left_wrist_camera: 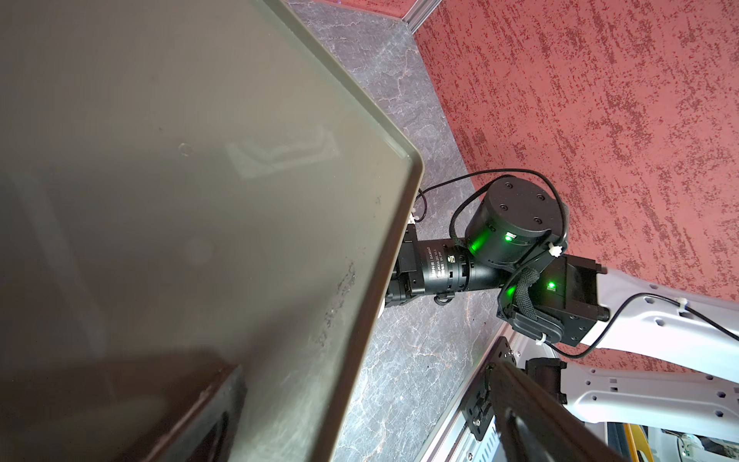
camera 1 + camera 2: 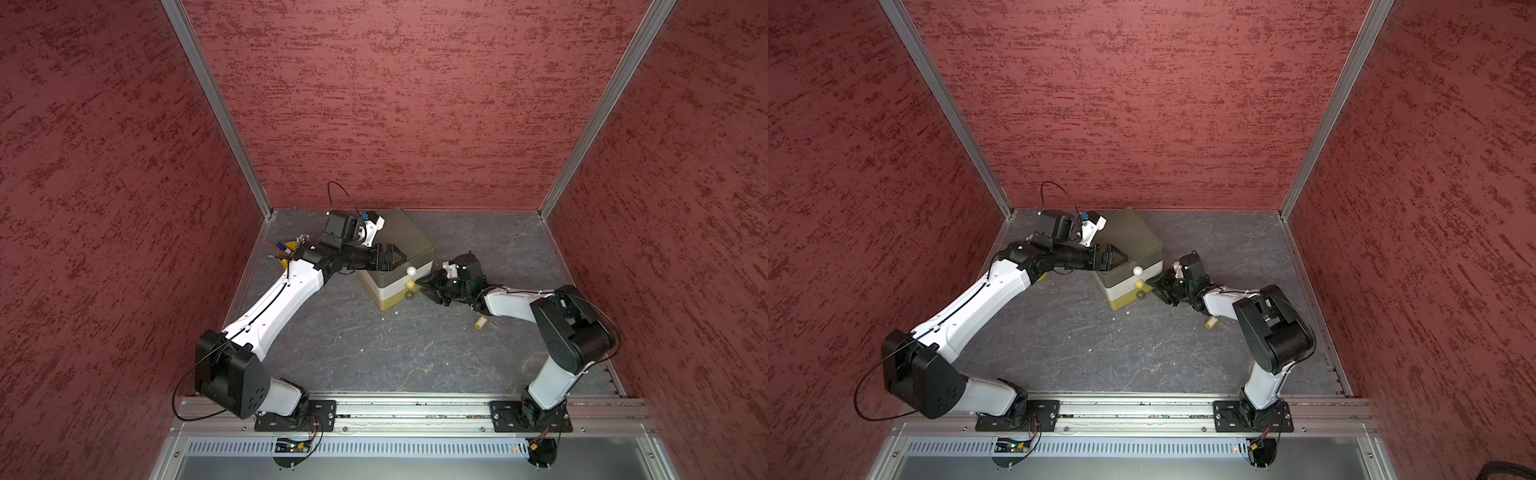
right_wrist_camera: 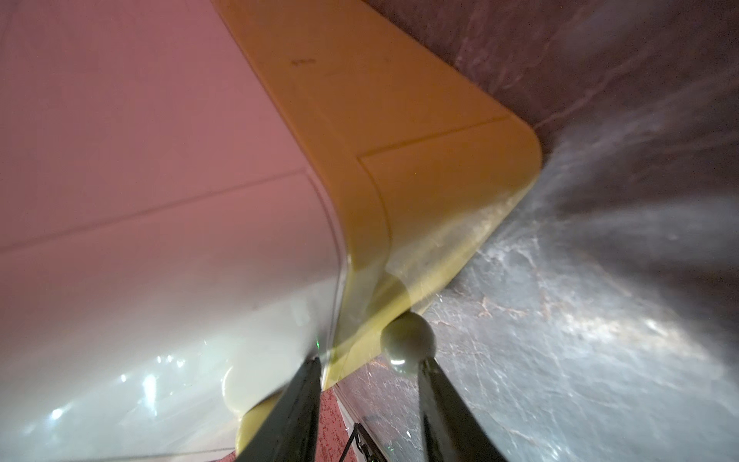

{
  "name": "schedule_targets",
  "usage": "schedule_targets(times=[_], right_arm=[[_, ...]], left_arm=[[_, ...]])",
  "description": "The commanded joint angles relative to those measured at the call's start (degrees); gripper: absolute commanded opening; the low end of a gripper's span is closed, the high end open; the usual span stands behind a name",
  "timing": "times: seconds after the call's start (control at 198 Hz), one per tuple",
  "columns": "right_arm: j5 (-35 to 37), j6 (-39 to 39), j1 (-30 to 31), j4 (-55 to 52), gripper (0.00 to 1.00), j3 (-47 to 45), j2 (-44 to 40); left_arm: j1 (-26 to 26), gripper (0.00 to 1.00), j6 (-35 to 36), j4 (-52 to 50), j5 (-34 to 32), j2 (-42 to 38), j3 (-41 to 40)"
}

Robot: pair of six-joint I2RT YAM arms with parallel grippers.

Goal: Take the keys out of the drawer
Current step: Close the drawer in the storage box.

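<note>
- I am looking over the grey tabletop (image 2: 374, 357). The three-drawer chest (image 2: 409, 237) is standing toward its far middle, and all drawers are looking pushed in.
- The left gripper (image 2: 392, 258) is lying on the near corner of the chest top. In the left wrist view its jaws are standing well apart and are holding nothing, so I am judging that it is only steadying the chest.
- The right gripper (image 3: 370, 362) is reaching to the front of the yellow bottom drawer (image 3: 420, 160), with its jaws released.
- The olive knob (image 3: 408, 344) of this drawer is sitting between the two fingers, just beside one of them. They are not pinching it.
- One yellow-tagged key (image 2: 482, 322) is lying on the tabletop under the right arm, apart from the chest. I am seeing no other keys, so I am supposing this one is already taken out of the drawer.
- I am judging the step in hand as letting go of the shut bottom drawer. The next move is calling for drawing the right gripper back from the knob while the left gripper is pressing the chest down.
</note>
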Motion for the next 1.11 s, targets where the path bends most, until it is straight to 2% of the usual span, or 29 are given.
schedule_targets(times=[0.0, 0.338, 0.671, 0.858, 1.105], right_arm=[[1.8, -0.12, -0.33, 1.8, 0.44, -1.1, -2.72], [2.17, -0.51, -0.94, 0.28, 0.44, -4.89, -7.02], [1.9, -7.68, -0.86, -13.58, 0.45, -4.71, -12.68], [-0.07, -5.4, -0.19, -9.57, 0.45, -7.64, -13.44], [-1.86, -0.44, 3.4, 1.78, 0.45, -7.99, -7.02]], left_arm=[[0.57, 1.0, -0.39, -3.26, -0.3, 0.07, 0.17], [0.57, 1.0, -0.3, -3.13, -0.52, -0.53, 0.11], [0.66, 1.0, -0.68, -2.6, -0.9, -1.22, 0.44], [0.62, 1.0, -1.82, -0.58, -0.87, -1.82, 0.46], [0.59, 1.0, -2.67, 1.66, -0.09, -1.16, 0.45]])
